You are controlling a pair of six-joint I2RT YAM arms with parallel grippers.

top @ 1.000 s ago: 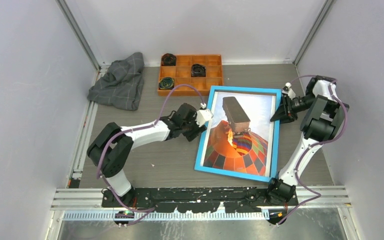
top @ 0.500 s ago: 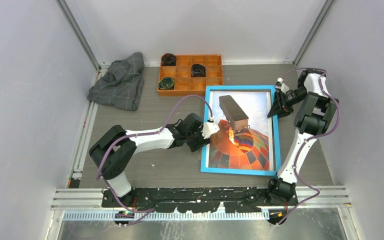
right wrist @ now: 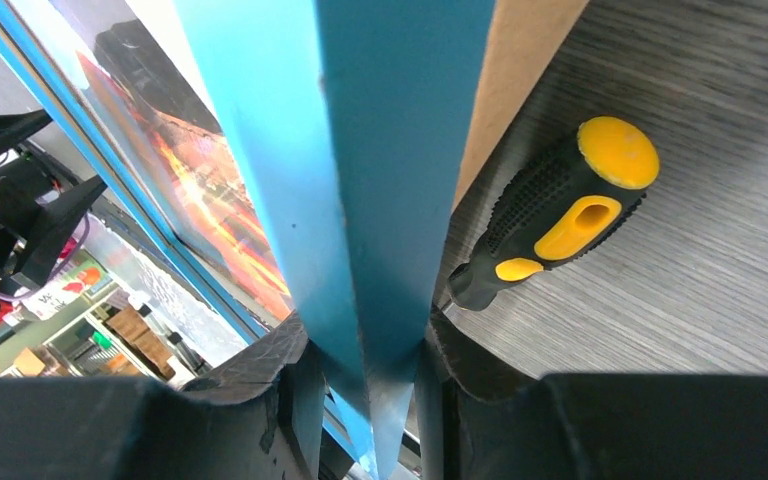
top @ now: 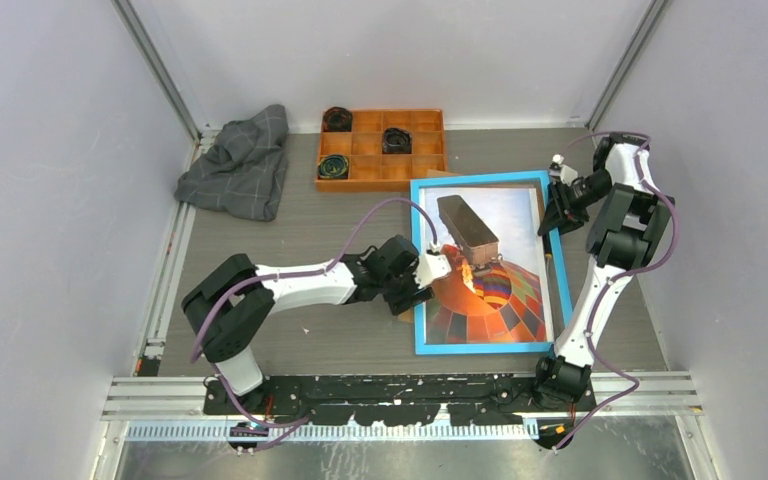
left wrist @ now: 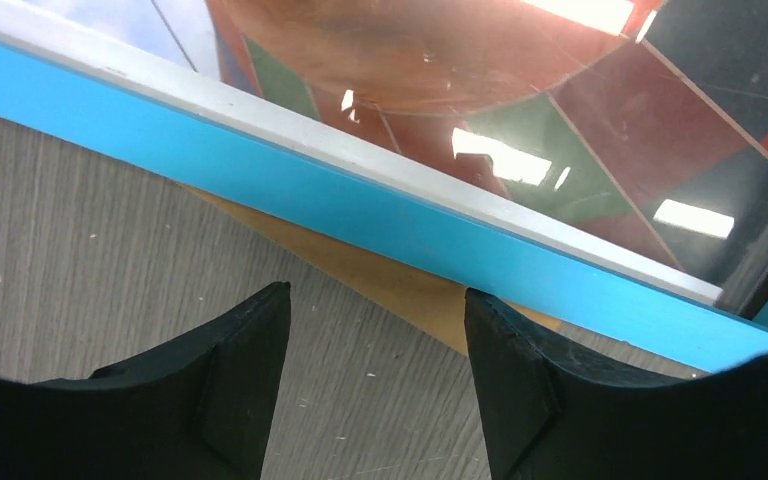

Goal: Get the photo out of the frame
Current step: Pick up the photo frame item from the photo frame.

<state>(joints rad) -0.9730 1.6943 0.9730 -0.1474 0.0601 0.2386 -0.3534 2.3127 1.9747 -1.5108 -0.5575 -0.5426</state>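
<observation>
The frame (top: pixel 480 347), with a bright blue border, lies face up right of centre with its far right corner raised. The photo (top: pixel 490 290) of the orange checkered balloon sits in it behind reflecting glass. My right gripper (top: pixel 560 212) is shut on the frame's right edge near the far corner; the right wrist view shows the blue edge (right wrist: pixel 360 150) pinched between the jaws of that gripper (right wrist: pixel 365 345). My left gripper (top: pixel 418 290) is open and empty, low over the table at the frame's left edge (left wrist: pixel 360 205). A brown backing board (left wrist: pixel 400 275) pokes out under that edge, just ahead of the left gripper (left wrist: pixel 375 295).
A black-and-yellow screwdriver (right wrist: pixel 550 215) lies on the table beside the frame's right edge. An orange compartment tray (top: pixel 365 182) with dark rolls stands at the back. A crumpled grey cloth (top: pixel 235 165) lies at the back left. White walls enclose the table.
The frame has swung counterclockwise and shifted right, now nearly square to the table. My right gripper moved back with it. My left gripper followed the left edge rightward and nearer.
</observation>
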